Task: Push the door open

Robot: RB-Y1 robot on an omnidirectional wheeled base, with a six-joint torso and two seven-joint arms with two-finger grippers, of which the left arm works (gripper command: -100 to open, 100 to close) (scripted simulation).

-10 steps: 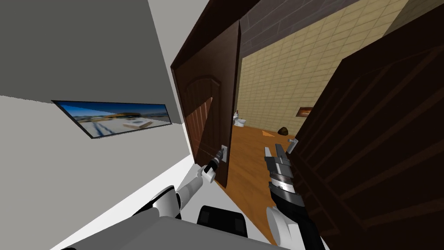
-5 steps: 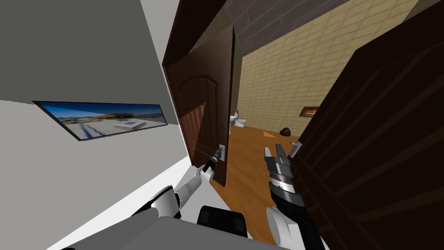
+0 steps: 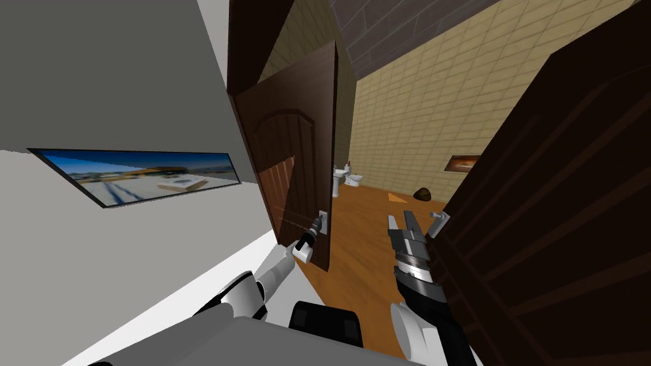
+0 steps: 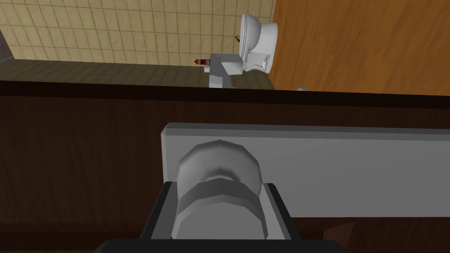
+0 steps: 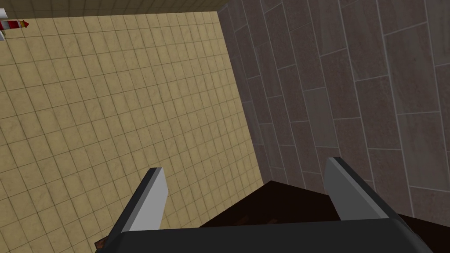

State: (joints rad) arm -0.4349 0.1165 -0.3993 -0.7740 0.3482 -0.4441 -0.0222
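Straight ahead, a bathroom: tan tiled wall [image 3: 413,127], wooden floor [image 3: 369,222], a white toilet [image 3: 353,180] and a pedestal sink [image 3: 337,179] well beyond both grippers. Off to the left arm's outer side, a grey wall [image 3: 95,76] with a framed picture [image 3: 133,175] on it.

Down at the left gripper [image 3: 316,226] now: clamped tight on the grey door knob [image 4: 217,171], one finger [image 4: 160,215] pressed to each side. Behind the knob, a long grey handle plate [image 4: 329,171], fixed to the dark brown door [image 3: 295,165] close to its free edge. Door standing partly open, angled away from the gripper into the bathroom, hinge side over by the grey wall. Past the door's edge, seen along the left gripper, the toilet and the wooden floor.

Over to the right gripper [image 3: 407,222]: raised above the wooden floor in the gap between the two doors, fingers [image 5: 149,202] spread wide apart. Just beside its fingertips, on the outer side, a grey lever handle [image 3: 438,219] on a second door [image 3: 559,210], also dark brown, close along the right forearm. Far beyond that gripper, a dark lump [image 3: 423,193] on the floor and a small framed recess [image 3: 463,163] in the tiled wall.
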